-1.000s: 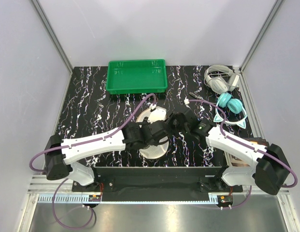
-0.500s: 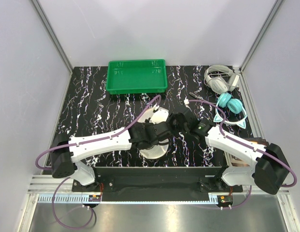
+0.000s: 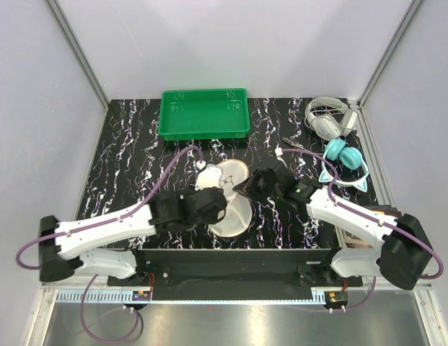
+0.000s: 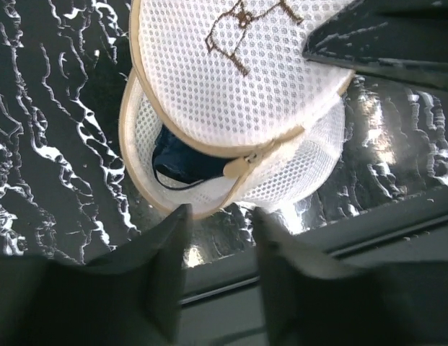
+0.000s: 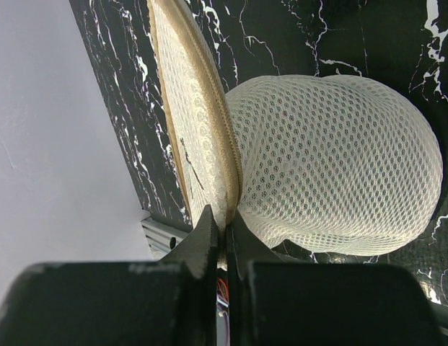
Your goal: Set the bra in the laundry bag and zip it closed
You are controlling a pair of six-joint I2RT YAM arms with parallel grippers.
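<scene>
The cream mesh laundry bag (image 3: 231,198) lies near the table's front middle, its lid partly raised. In the left wrist view the bag (image 4: 238,94) gapes at its near side and the dark navy bra (image 4: 186,160) shows inside; the zipper pull (image 4: 236,166) sits at the rim. My left gripper (image 4: 220,216) is open and empty, just short of the rim. My right gripper (image 5: 225,229) is shut on the bag's zipper rim (image 5: 209,144), holding the lid edge up from the right; it also shows in the top view (image 3: 247,186).
A green plastic tray (image 3: 203,113) stands at the back. Grey headphones (image 3: 326,119) and teal headphones (image 3: 344,160) lie at the back right. The table's dark front edge (image 3: 238,254) runs right in front of the bag.
My left arm has drawn back a little to the left, uncovering more of the bag's lid. The right gripper has stayed on the rim.
</scene>
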